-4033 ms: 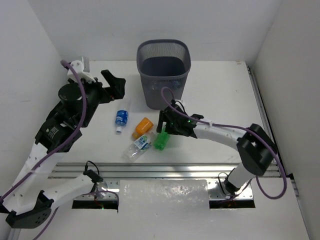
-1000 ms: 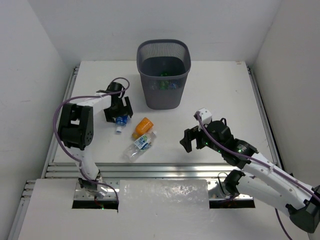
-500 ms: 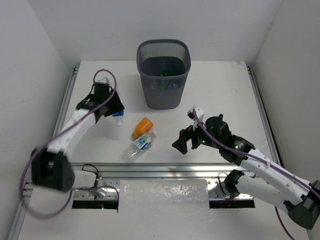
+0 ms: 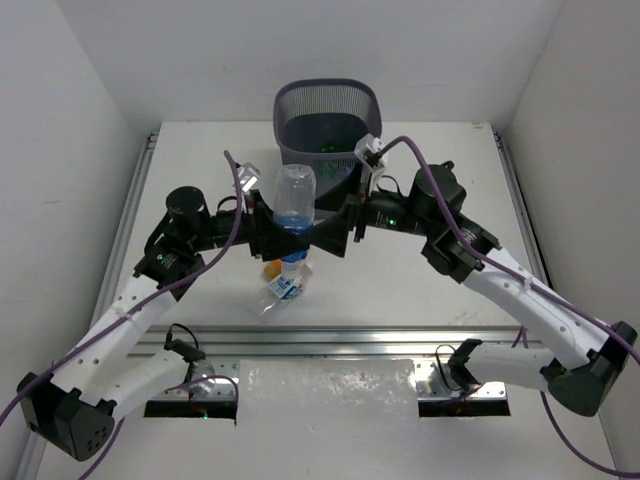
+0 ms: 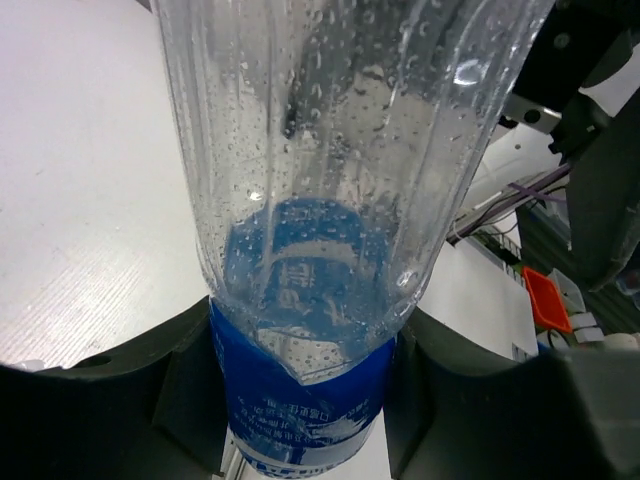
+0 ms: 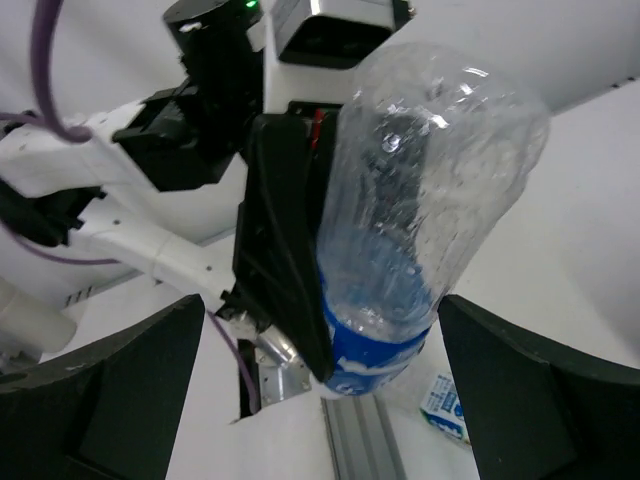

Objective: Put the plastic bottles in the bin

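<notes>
While the clear plastic bottle with the blue label (image 4: 293, 205) is held up above the white table (image 4: 450, 180), just in front of the dark grey mesh bin (image 4: 288, 125), it is gripped around its blue label band by the left gripper (image 4: 283, 238). The jaws of that gripper are pulled in narrow and pressed on the label from both sides. The clear round end of the bottle is pointed up. The bottle is not yet over the bin's opening.

The right gripper (image 4: 335, 238) is spread wide and nothing is held in it. It is placed just beside the bottle, also in front of the bin, with its fingers turned toward the bottle.

The bottle is judged to be very light, since only small water drops are seen inside it. Its thin walls are likely soft and would be dented by a hard squeeze. The smooth plastic could also slip. The label band is judged the best place for a hold, because it is narrower and less smooth than the clear belly.

Two more bottles are left on the table in front of the bin: a crushed clear bottle (image 4: 280, 292) and a small orange bottle (image 4: 271, 268), which is mostly hidden.
</notes>
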